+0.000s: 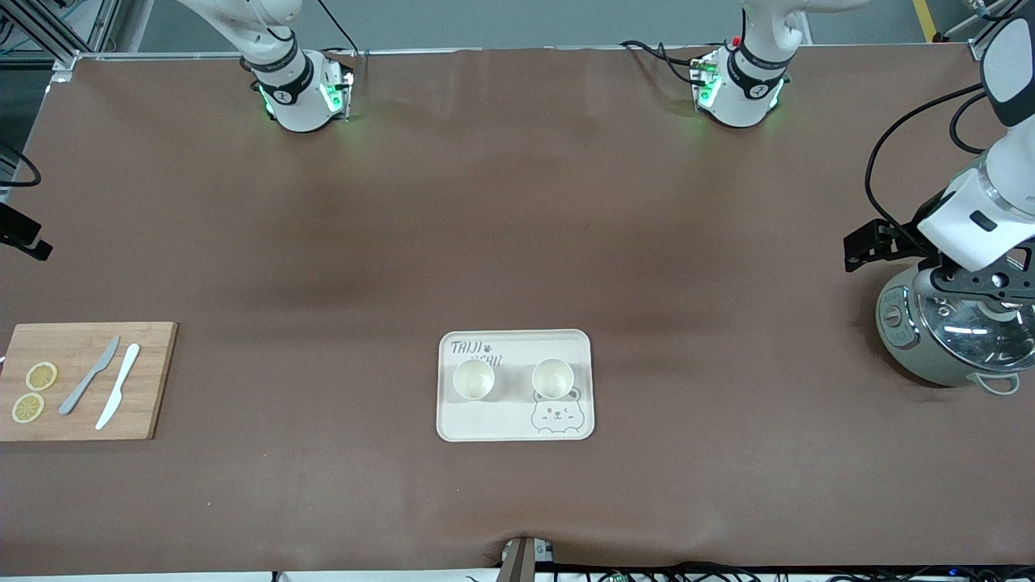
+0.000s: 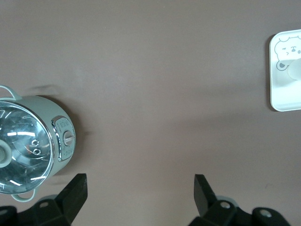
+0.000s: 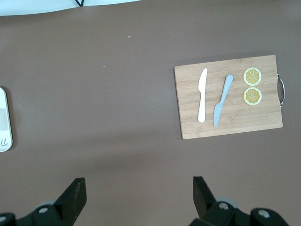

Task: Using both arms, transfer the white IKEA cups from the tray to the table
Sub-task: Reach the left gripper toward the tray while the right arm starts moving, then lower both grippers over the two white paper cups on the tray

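1. Where "TAIJI" is printed above a bear drawing, two white cups (image 1: 474,378) (image 1: 552,377) are seen on the tray (image 1: 515,420).
2. Brown cloth (image 1: 517,242) is spread over the table.
3. The left gripper (image 2: 139,188), over cloth beside the cooker (image 1: 946,331), and the right gripper (image 3: 138,188), over cloth near the cutting board (image 3: 229,103), are spread wide and empty.

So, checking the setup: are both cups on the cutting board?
No, both white cups stand upright on the bear-printed tray.

Left arm raised at its own end of the desk, wrist angled downward; left claw (image 2: 139,195) open, fingers spread wide, holding nothing. Right arm raised toward its own end; right claw (image 3: 138,197) likewise open, fingers wide apart, empty.
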Motion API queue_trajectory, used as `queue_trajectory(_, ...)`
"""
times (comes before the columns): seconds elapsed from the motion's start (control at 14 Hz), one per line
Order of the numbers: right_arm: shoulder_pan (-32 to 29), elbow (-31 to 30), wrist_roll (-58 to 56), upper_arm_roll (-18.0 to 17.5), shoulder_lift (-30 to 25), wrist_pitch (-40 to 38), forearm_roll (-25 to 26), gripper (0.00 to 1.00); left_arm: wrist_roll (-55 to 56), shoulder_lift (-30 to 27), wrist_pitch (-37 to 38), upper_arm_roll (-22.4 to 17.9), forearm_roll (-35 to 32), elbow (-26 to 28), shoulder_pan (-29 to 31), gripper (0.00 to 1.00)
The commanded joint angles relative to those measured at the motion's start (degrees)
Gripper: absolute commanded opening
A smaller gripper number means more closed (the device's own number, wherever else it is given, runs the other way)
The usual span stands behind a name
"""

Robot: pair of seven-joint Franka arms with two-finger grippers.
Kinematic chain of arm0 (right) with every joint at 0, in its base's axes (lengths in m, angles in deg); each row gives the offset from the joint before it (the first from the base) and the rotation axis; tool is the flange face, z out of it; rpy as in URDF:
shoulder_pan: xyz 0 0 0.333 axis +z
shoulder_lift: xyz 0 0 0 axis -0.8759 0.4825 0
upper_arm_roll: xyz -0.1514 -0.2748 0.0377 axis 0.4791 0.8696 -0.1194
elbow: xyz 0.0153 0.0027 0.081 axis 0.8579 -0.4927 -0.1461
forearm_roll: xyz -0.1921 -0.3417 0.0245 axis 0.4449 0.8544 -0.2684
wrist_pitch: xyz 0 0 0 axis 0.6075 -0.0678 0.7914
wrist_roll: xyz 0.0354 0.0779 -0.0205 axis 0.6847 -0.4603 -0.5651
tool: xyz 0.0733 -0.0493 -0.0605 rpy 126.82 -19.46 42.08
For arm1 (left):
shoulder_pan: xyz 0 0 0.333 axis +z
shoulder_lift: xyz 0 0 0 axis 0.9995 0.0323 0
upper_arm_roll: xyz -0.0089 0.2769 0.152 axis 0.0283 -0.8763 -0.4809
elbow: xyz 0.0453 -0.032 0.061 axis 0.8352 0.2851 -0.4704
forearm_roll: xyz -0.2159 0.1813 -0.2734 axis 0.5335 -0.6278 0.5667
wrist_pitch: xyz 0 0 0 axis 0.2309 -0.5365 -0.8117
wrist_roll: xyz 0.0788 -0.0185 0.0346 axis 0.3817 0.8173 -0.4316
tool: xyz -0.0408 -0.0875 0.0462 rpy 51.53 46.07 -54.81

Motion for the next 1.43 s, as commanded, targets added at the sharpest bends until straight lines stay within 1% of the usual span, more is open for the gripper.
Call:
queue_trajectory(0.0, -1.1, 1.3, 0.2, -0.9, 0.6, -0.2, -0.2, 1.0, 0.0, 0.3, 0.6, 0.2, -1.1, -0.8, 0.1, 1.0)
queue_trajectory(0.14, -1.1, 1.3, 0.2, -0.9, 0.7, -0.2, -0.2, 1.0, 0.1, 0.3, 0.6, 0.2, -1.2, -0.9, -0.5, 1.0)
queue_trajectory(0.29, -1.1, 1.3, 0.2, -0.9, 0.6, -0.2, -0.2, 1.0, -0.1, 2.0, -1.2, 0.5, -0.1, -0.9, -0.7, 1.0)
queue_trajectory(0.43, -1.1, 1.3, 0.2, -0.9, 0.7, -0.2, -0.1, 1.0, 0.2, 5.0, -5.4, 0.5, 1.8, 0.1, -1.3, 1.0)
queue_trajectory(0.57, -1.1, 1.3, 0.2, -0.9, 1.0, -0.2, -0.2, 1.0, 1.3, 9.0, -6.0, 0.4, 1.3, -0.7, -3.2, 1.0)
queue_trajectory(0.64, -1.0, 1.3, 0.2, -0.9, 1.2, -0.2, -0.2, 1.0, 1.4, 11.3, -6.1, 0.5, 1.5, -2.6, -3.7, 1.0)
queue_trajectory(0.79, -0.9, 1.3, 0.2, -0.9, 1.4, -0.2, -0.2, 1.0, 3.9, 18.5, -6.2, 0.1, 1.3, -10.5, -7.0, 1.0)
queue_trajectory(0.93, -0.7, 1.3, 0.2, -0.9, 1.8, -0.2, -0.2, 1.0, 10.8, 26.4, -6.4, -0.2, 1.3, -17.1, -10.9, 1.0)
queue_trajectory(1.0, -0.6, 1.3, 0.2, -0.9, 2.5, -0.2, -0.2, 1.0, 14.2, 29.3, -7.3, -0.5, 1.2, -19.8, -13.3, 1.0)
queue_trajectory(1.07, -0.5, 1.3, 0.2, -1.0, 2.7, -0.2, -0.2, 1.0, 16.4, 31.0, -9.2, -1.6, 1.2, -20.8, -15.6, 1.0)
queue_trajectory(1.21, -0.3, 1.3, 0.3, -1.1, 3.0, 1.3, -0.5, 1.0, 21.9, 33.8, -15.1, -2.7, 1.3, -20.9, -20.5, 1.0)
queue_trajectory(1.36, -0.8, 1.3, 0.2, -1.1, 3.0, 1.4, -3.0, 1.0, 27.1, 37.3, -21.8, -3.0, 1.3, -20.9, -24.0, 1.0)
